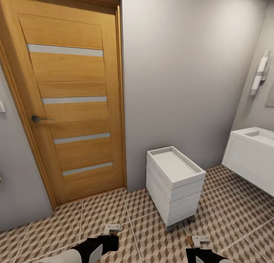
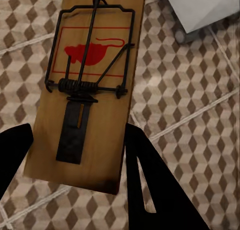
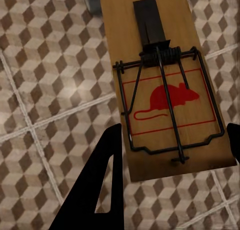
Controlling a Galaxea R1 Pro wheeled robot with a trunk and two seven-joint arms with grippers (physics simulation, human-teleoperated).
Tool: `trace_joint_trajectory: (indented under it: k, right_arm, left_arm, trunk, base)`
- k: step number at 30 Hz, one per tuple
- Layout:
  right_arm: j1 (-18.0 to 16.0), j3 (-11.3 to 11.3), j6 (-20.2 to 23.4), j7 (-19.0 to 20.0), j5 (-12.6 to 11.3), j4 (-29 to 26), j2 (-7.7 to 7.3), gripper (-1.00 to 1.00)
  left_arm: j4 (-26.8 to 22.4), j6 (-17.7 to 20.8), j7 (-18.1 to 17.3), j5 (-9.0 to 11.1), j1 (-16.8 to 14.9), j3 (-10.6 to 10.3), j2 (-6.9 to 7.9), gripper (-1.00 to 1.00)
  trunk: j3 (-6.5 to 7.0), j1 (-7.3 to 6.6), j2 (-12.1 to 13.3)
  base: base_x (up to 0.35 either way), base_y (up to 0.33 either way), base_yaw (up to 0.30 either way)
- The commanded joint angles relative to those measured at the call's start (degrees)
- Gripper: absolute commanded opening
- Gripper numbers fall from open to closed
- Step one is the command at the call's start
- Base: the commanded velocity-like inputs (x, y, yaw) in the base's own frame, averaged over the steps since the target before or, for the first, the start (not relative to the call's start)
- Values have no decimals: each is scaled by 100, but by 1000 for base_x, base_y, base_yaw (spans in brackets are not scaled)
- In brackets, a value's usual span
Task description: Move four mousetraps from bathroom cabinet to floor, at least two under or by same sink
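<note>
**Two mousetraps held over the bathroom floor, facing the door wall**

Head view: the bathroom floor (image 1: 110, 211), tiled in a brown, beige and white cube pattern with pale grout lines, runs to a grey wall. A closed wooden door (image 1: 70, 99) with four pale horizontal strips and a lever handle (image 1: 40, 119) occupies the wall's left part. A small white drawer unit (image 1: 174, 185) with a tray-like top stands on short feet near the wall, right of the door. At the right edge, the bathroom sink (image 1: 253, 151) sits on its white vanity, with a white wall fitting (image 1: 260, 73) above it. Both arms enter at the bottom edge, each tipped by a small pale object.

Left wrist view: the left gripper (image 2: 75, 160) is clenched on the near end of a mousetrap (image 2: 92, 85), its dark fingers (image 2: 150, 180) flanking the wooden board; the red mouse print and wire spring face up, over the tiles.

Right wrist view: the right gripper (image 3: 172, 162) grasps a second mousetrap (image 3: 165, 80) by the same kind of hold, over the tiles.
</note>
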Motion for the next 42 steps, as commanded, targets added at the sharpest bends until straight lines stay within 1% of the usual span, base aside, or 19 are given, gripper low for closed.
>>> trace_joint_trajectory:
  k: [1,3,4,9,32,42]
  right_arm:
    - [-8,-46,8,-17,26,11,0,-100]
    - [-9,-47,9,-14,-66,11,0,-100]
    - [-8,-48,9,-11,-152,11,-4,-100]
    - [-7,-46,10,-9,-258,11,-9,-100]
    - [-7,-39,10,-15,-264,11,-10,-100]
    - [-7,-40,10,-17,-266,11,-11,-100]
  left_arm:
    - [-4,29,-50,48,-2,-46,1,-100]
    - [0,29,-195,13,-2,-46,-1,-100]
    - [2,26,-374,-36,-2,-44,2,-100]
    - [4,23,-605,-175,-2,-46,9,-100]
    - [13,24,-633,-196,-2,-52,4,-100]
    - [13,21,-619,-286,-2,-49,0,-100]
  trunk:
    - [-1,0,-4]
    - [8,0,-4]
    - [12,0,-4]
    - [35,0,-4]
    - [136,0,-4]
    - [179,0,-4]
  base:
    - [0,0,-231]
    - [0,0,-231]
    - [0,0,-231]
    - [0,0,-231]
    - [0,0,-232]
    - [0,0,-232]
